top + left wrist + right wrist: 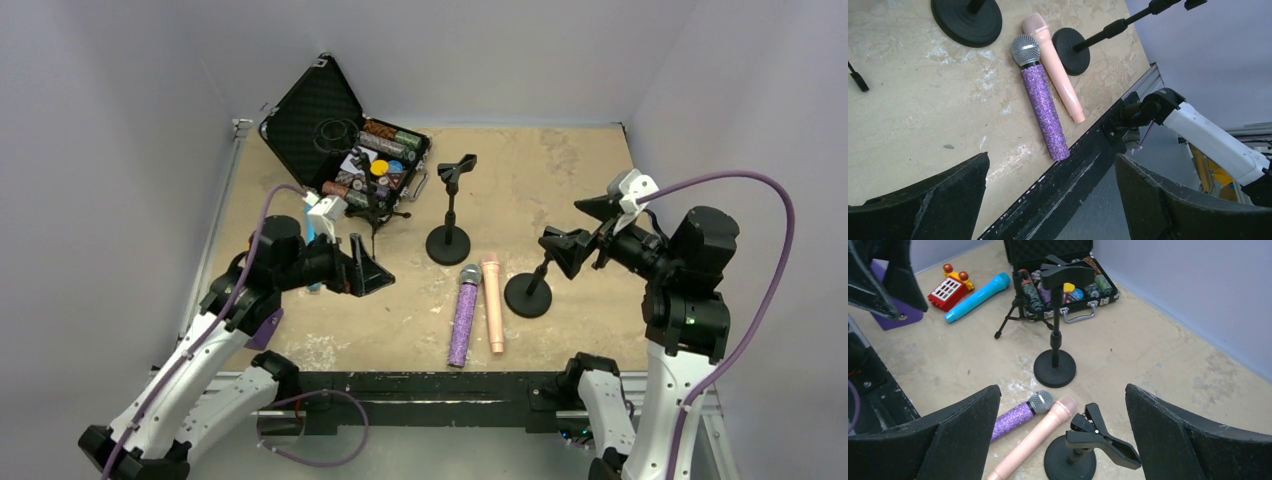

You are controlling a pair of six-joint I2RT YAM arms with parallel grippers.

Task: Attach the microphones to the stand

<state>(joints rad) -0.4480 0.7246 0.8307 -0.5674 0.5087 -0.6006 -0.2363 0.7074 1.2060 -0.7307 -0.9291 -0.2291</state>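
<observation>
The glittery purple microphone with a grey mesh head and the peach-pink microphone lie side by side near the table's front edge; they also show in the left wrist view, purple and pink. The blue microphone lies at the left, mostly hidden behind my left arm in the top view. A round-base stand with an empty clip stands mid-table. A second stand holds its empty clip just below my open right gripper. My left gripper is open and empty, left of the microphones.
An open black case with poker chips sits at the back left, a small tripod stand in front of it. A red toy lies beside the blue microphone. The black front rail runs just below the microphones.
</observation>
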